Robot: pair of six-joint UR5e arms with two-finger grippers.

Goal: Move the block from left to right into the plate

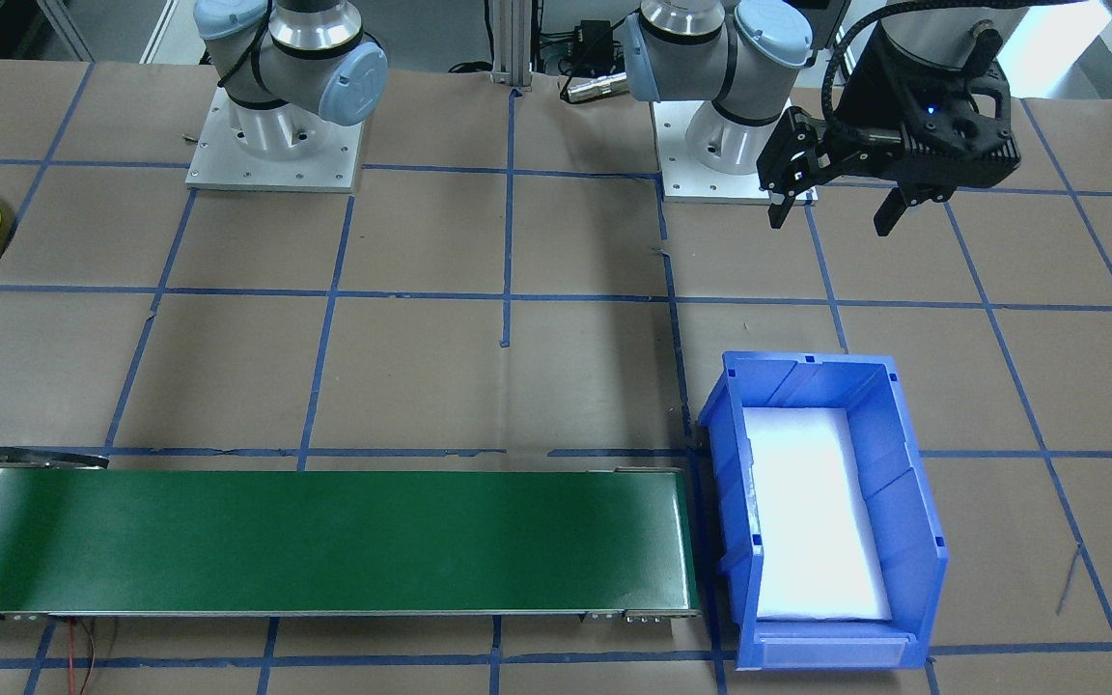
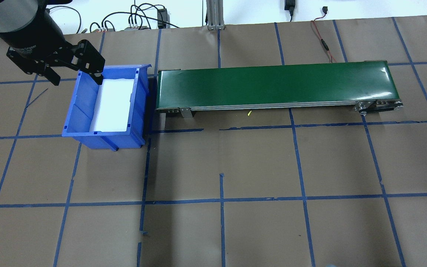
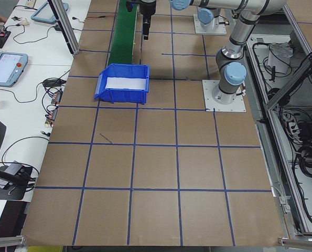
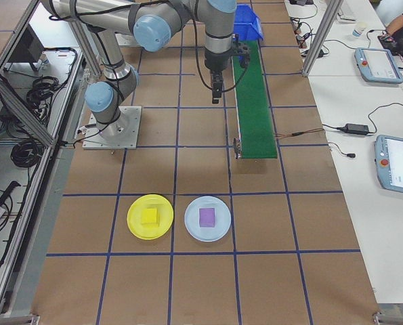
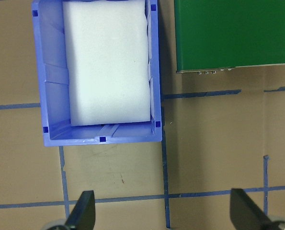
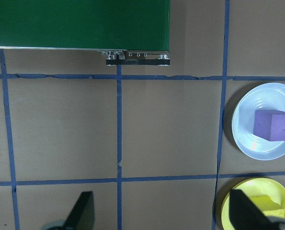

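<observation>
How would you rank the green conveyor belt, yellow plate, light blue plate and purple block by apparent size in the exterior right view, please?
1. green conveyor belt
2. yellow plate and light blue plate: they look alike, so no ranking
3. purple block

We see the conveyor running along the table's far side from the robot, with the bin just beside its end on the robot's left. Off the conveyor's other end, two plates sit side by side: the plate nearer the robot holds a block, and the second plate beside it holds another block.
</observation>
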